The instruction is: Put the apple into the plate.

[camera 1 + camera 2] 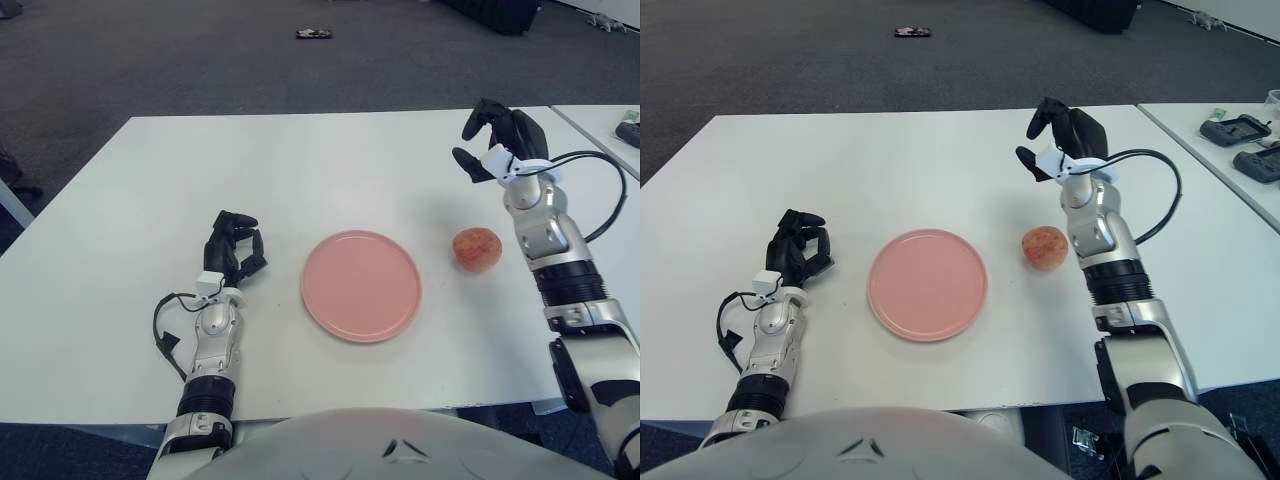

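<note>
Both hands empty; right hand (503, 140) raised beyond apple (477, 249).

Apple (477, 249) right of pink plate (360, 285), right hand (497, 145) raised beyond, empty

plate (361, 286) sits mid table (300, 170), apple (477, 249) just to its right, not touching. right hand (503, 145) is behind the apple, left hand (233, 250) left of the plate
</note>
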Motion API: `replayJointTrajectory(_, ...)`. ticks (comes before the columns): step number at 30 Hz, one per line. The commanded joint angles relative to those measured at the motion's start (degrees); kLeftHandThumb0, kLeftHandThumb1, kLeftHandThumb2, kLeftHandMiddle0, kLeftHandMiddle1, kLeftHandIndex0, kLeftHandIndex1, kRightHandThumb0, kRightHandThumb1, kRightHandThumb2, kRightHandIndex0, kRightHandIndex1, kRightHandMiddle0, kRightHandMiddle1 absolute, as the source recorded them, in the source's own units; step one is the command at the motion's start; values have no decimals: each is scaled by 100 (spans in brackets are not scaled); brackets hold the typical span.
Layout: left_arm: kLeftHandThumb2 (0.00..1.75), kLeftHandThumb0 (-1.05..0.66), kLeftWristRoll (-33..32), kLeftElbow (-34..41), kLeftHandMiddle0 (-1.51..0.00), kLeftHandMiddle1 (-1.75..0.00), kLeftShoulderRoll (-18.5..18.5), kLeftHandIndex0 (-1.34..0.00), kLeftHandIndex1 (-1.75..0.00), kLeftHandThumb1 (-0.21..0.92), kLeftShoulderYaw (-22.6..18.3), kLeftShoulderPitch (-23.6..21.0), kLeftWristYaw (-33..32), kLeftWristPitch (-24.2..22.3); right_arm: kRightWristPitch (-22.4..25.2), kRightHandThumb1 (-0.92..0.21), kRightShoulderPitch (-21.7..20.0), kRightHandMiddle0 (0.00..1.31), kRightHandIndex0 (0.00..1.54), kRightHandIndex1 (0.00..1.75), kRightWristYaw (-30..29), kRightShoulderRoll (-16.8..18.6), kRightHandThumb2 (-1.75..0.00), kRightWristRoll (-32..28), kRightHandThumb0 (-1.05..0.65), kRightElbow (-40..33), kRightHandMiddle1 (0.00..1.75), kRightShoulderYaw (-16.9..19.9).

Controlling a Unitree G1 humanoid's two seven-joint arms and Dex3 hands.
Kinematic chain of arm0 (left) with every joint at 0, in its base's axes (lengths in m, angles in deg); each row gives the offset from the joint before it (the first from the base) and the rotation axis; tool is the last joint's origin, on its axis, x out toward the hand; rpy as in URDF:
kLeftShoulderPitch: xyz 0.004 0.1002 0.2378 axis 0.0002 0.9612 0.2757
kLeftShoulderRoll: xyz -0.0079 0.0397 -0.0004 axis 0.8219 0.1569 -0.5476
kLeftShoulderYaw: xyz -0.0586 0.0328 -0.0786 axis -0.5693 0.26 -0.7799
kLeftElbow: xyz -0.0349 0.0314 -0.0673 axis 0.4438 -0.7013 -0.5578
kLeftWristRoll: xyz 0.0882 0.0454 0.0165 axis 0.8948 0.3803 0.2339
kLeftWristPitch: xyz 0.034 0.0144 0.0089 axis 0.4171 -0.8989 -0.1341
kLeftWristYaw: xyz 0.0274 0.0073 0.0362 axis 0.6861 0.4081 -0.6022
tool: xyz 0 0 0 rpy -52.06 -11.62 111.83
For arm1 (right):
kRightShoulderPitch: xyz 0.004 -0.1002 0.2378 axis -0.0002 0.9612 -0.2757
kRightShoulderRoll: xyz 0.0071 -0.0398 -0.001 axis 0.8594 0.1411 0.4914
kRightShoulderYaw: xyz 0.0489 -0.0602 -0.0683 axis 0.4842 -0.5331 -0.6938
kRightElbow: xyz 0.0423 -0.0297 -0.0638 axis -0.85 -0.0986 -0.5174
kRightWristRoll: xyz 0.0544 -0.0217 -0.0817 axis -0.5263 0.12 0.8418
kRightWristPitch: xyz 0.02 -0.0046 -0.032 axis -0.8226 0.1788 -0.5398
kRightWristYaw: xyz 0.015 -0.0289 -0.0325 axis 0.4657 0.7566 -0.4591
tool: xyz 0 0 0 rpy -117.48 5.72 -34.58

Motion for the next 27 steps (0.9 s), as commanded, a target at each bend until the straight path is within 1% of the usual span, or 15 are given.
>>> replayJointTrajectory(1, 109, -42, 44, -279, -82, -175, -11, -46, -175, 50, 4, 227, -35, -15, 695, -39, 295, 2, 6, 85, 841, -430, -102, 448, -53, -759, 69, -174)
replayJointTrajectory(2, 109, -42, 55, -285, -82, -175, -8, -46, -175, 50, 4, 225, -45, -12, 864, -39, 369, 2, 4, 63, 1006, -487, -101, 553, -60, -958, 48, -197)
replayJointTrajectory(3, 109, -42, 62, -288, -82, -175, -7, -46, -175, 51, 4, 224, -50, -11, 971, -39, 411, 1, 3, 55, 1103, -507, -101, 618, -63, -1081, 40, -205)
replayJointTrajectory(4, 109, -42, 88, -291, -82, -175, 0, -46, -175, 51, 9, 222, -71, -23, 1183, -38, 513, 1, 2, 35, 1283, -567, -99, 798, -66, -1347, 26, -251)
replayJointTrajectory(7, 109, -42, 124, -292, -82, -175, 10, -46, -175, 51, 25, 216, -102, -57, 1602, -41, 647, 0, 1, 11, 1617, -647, -95, 1193, -76, -1759, 9, -363)
replayJointTrajectory(9, 109, -42, 112, -295, -81, -175, 12, -46, -175, 51, 35, 206, -92, -83, 1867, -42, 697, 0, 0, 6, 1788, -670, -92, 1475, -80, -1888, 4, -450)
replayJointTrajectory(12, 109, -42, 100, -311, -82, -175, 19, -46, -175, 51, 42, 185, -84, -101, 2186, -45, 811, 0, 0, 2, 2014, -691, -83, 1817, -88, -2091, 1, -536)
replayJointTrajectory(14, 109, -42, 109, -319, -82, -175, 24, -46, -175, 51, 43, 178, -95, -96, 2367, -48, 971, 0, 0, 1, 2129, -679, -77, 2024, -92, -2298, 0, -551)
replayJointTrajectory(17, 109, -42, 125, -346, -82, -175, 37, -46, -175, 51, 50, 153, -107, -109, 2651, -50, 1335, 0, 0, 0, 2314, -665, -73, 2309, -96, -2763, 0, -471)
replayJointTrajectory(21, 109, -42, 68, -383, -82, -175, 40, -46, -175, 51, 53, 127, -48, -85, 2884, -50, 1535, 0, 0, 0, 2505, -582, -70, 2513, -97, -3077, 0, -406)
replayJointTrajectory(27, 109, -42, -57, -451, -83, -175, 35, -46, -175, 51, 37, 98, 74, -15, 3120, -47, 1740, 0, 0, 0, 2691, -422, -68, 2753, -91, -3432, 0, -373)
